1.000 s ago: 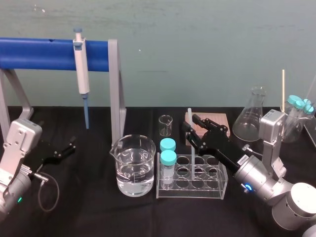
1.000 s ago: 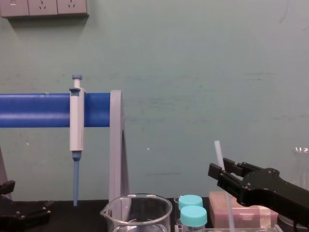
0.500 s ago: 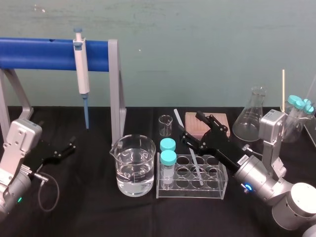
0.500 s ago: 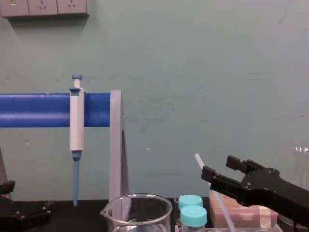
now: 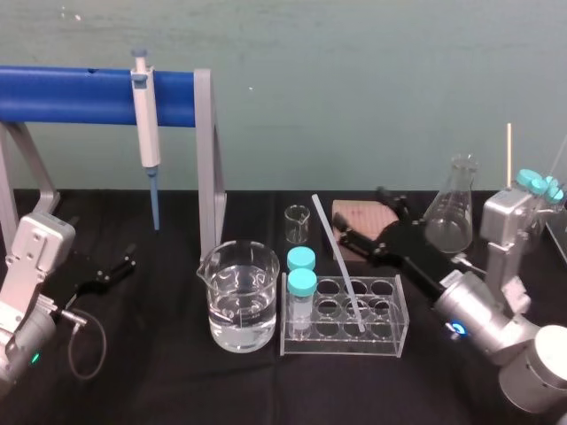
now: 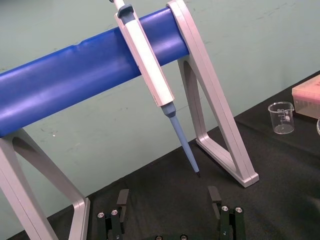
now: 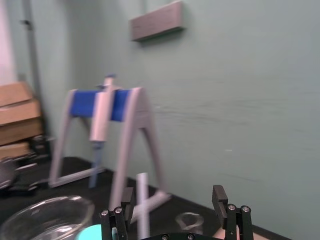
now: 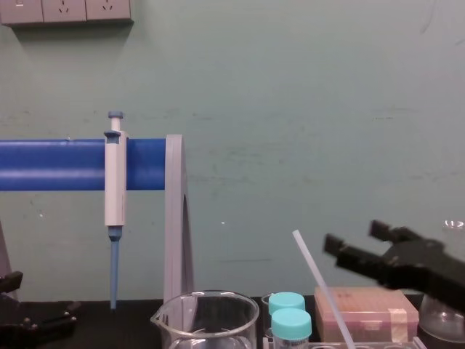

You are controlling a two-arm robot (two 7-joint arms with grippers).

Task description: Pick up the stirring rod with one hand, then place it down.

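Stirring rod [image 5: 337, 261]: you will find it leaning left in the clear rack [image 5: 344, 348], ungripped. Right gripper [image 5: 361, 214]: fingers apart, just right of it. Left gripper [image 6: 168, 200]: fingers apart, parked far left.

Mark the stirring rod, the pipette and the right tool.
stirring rod [image 5: 334, 252]: head view, middle of its shaft.
pipette [image 5: 146, 124]: head view, white body.
right tool [image 5: 360, 212]: head view, midway between its fingertips.

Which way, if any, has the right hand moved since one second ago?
Yes: the right hand drew back rightward, away from the rack.
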